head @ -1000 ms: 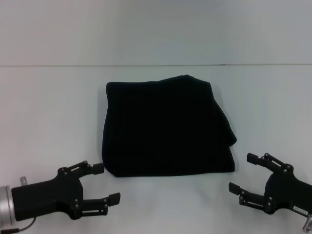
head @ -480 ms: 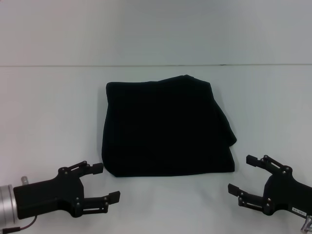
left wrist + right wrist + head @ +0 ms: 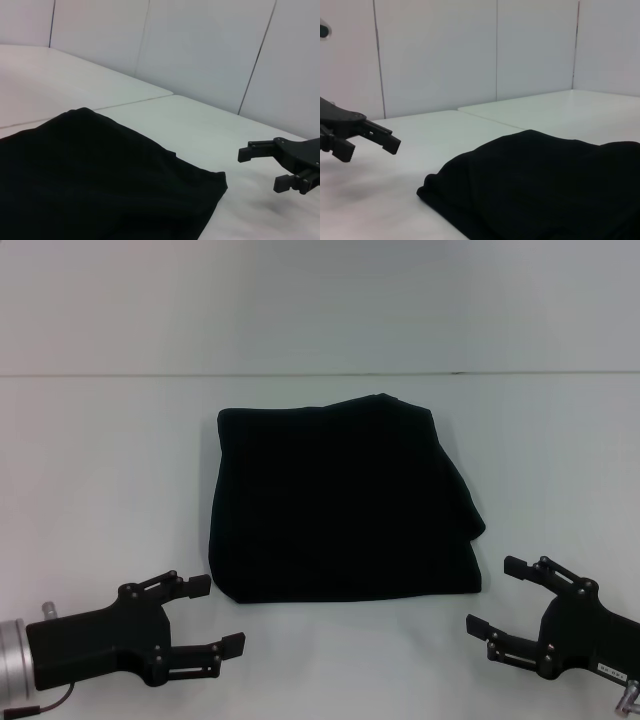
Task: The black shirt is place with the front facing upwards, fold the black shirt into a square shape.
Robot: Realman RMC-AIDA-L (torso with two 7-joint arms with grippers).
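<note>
The left claw (image 3: 208, 618) hangs low over the white counter (image 3: 100, 460), near the robot's body, fingers spread and empty, just off the near left corner of the black shirt (image 3: 340, 502) without touching it. Mid-counter, between the two arms, the shirt lies as a compact, roughly square bundle: left and near edges fairly straight, far edge slightly humped, the right side bulging where a layer of cloth pokes out past the fold. No sleeves, collar or lettering are on show; only plain black cloth faces up. From the left wrist view the shirt (image 3: 100, 175) reads as a flat stack with a rounded folded corner, while the other arm's claw shows farther off above bare counter. On the right, the right claw (image 3: 503, 602) sits just off the near right corner of the bundle, fingers likewise apart and holding nothing, clear of the cloth. The right wrist view shows the same low mound of shirt (image 3: 545, 185) resting free on the counter.

By appearances the folding is essentially complete: the garment has been brought down to a square-ish packet and both claws are released and apart from it. What may remain, at most, is tidying the bulging right edge.
</note>
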